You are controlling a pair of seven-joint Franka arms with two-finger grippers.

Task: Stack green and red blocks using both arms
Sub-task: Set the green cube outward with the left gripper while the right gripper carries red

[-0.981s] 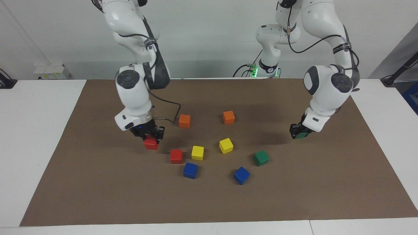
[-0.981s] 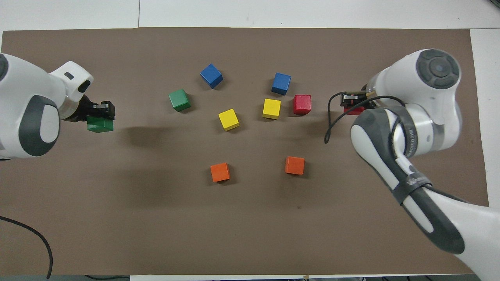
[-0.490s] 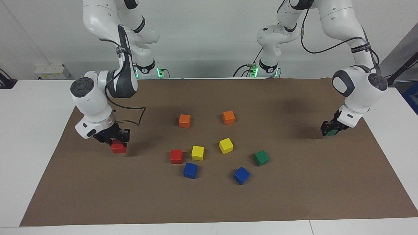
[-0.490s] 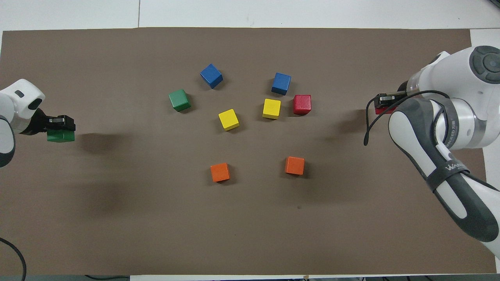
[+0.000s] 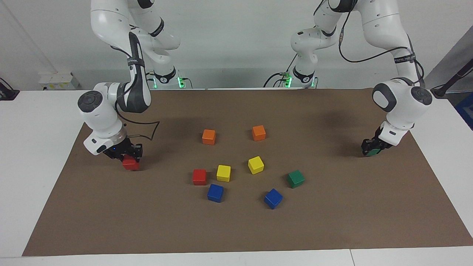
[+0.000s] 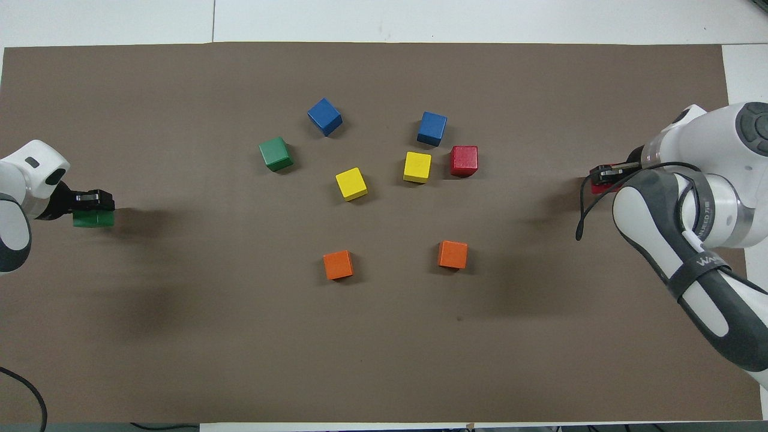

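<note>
Brown matte paper (image 5: 236, 229) covers your table, and the lower third of the facing frame is bare mat down to its straight front edge. Above that, at frame centre, sits the cluster of small square-edged cubes: two blue cubes (image 5: 215, 193) (image 5: 273, 198) lowest, then the loose red block (image 5: 199, 177) touching or just beside a yellow cube (image 5: 223, 173), a second yellow cube (image 5: 255, 164), and the loose green block (image 5: 296, 178) toward the frame's right. Two orange cubes (image 5: 208, 136) (image 5: 258, 132) lie highest.

At mid-left of the frame, your right gripper (image 5: 125, 153) has its fingers clamped on the held red block (image 5: 130, 163), low over the mat near its side edge. At mid-right, your left gripper (image 5: 371, 147) grips the held green block (image 5: 373, 152), likewise low by the mat's edge. Whether either block rests on the mat, you cannot tell. Wide open mat separates each gripper from the cluster.
</note>
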